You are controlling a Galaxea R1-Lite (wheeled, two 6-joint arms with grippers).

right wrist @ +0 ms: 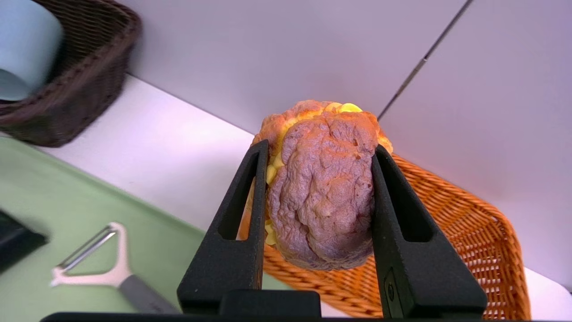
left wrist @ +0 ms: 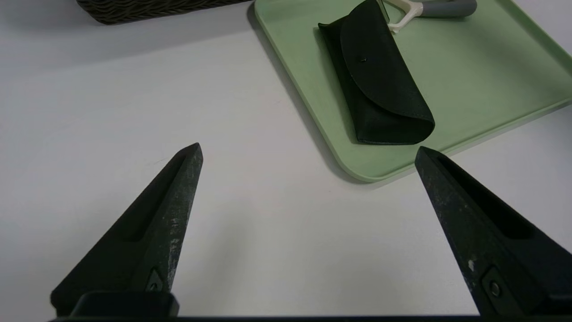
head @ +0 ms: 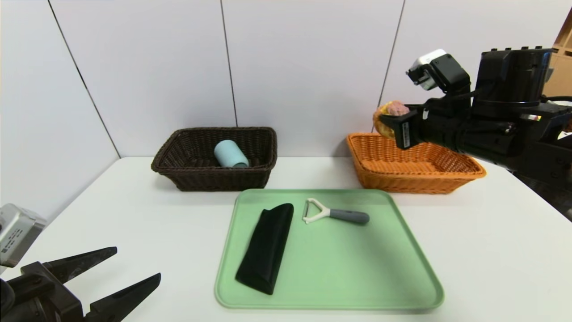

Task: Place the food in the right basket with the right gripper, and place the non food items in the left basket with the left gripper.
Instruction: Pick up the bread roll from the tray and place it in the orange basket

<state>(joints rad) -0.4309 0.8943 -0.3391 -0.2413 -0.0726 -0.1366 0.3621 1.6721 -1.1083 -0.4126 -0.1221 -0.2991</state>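
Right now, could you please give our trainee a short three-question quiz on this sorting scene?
1. True or false: the blue-grey cup lies in the dark brown basket.
2. What does the right pincer hold? A) peeler B) bun C) pouch
3. Name the two items on the green tray.

Key:
1. True.
2. B, the bun, above the orange basket.
3. The black pouch and the peeler.

A lab-like test bench: bare white table (head: 491, 250) against plain white wall panels (head: 308, 67).
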